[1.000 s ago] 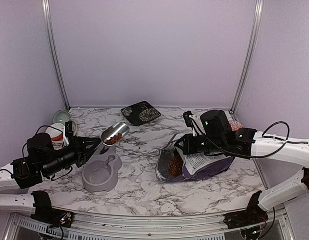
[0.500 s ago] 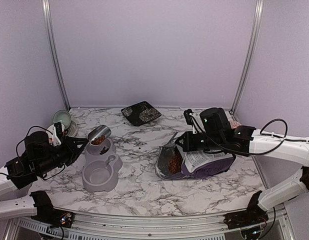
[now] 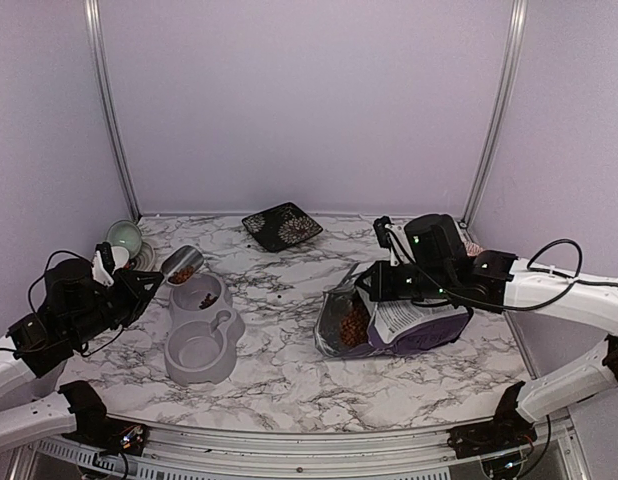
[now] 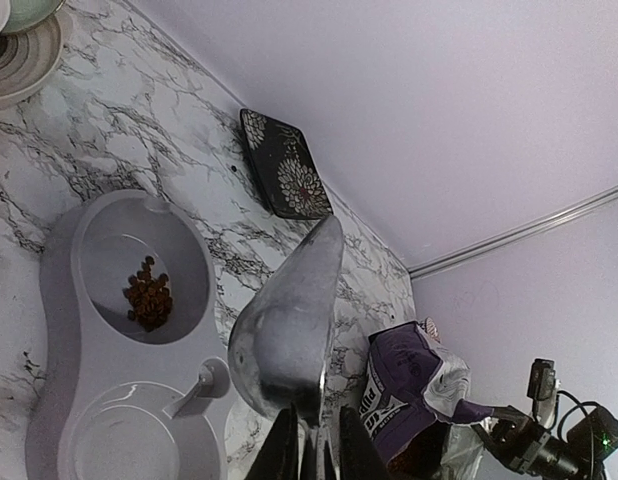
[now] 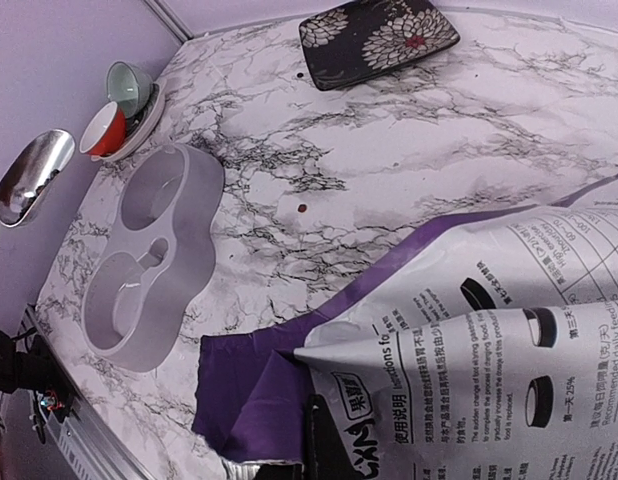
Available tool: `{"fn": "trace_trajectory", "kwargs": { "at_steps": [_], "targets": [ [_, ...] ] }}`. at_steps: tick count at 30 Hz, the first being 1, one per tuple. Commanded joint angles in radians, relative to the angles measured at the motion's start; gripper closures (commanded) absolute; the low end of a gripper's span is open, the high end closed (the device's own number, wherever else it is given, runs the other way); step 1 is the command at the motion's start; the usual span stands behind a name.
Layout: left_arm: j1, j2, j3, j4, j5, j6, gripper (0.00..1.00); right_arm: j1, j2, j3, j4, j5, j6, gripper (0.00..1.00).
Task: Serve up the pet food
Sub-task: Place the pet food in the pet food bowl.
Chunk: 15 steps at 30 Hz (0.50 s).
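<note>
While kibble (image 4: 149,296) sits in the bowl (image 4: 57,270), left hand (image 4: 309,446) gripping scoop (image 4: 289,330) by its handle, right hand (image 3: 369,289) pinching bag (image 5: 469,300), marble (image 3: 279,310) between.

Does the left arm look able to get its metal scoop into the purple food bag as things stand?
Probably yes: the mouth of the purple food bag opens toward it, only the low grey double bowl nearby.

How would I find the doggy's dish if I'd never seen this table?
On the marble table's left half, near the two cups, lies the grey dish. Unlike the black flowered plate, it is peanut-shaped with two hollows, the far one holding brown kibble.
</note>
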<state>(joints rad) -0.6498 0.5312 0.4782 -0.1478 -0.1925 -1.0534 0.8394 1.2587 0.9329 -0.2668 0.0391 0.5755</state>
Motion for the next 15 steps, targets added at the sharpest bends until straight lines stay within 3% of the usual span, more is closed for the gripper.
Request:
{"fn": "trace_trajectory", "kwargs": {
  "at_steps": [1,15],
  "targets": [
    [0.024,0.006,-0.014,-0.007,-0.009,0.041,1.00,-0.025,-0.038,0.016,-0.051,0.093,0.021,1.00],
    [0.042,0.086,-0.026,-0.033,-0.056,0.116,1.00,-0.026,-0.029,0.019,-0.070,0.101,0.020,1.00]
  ]
}}
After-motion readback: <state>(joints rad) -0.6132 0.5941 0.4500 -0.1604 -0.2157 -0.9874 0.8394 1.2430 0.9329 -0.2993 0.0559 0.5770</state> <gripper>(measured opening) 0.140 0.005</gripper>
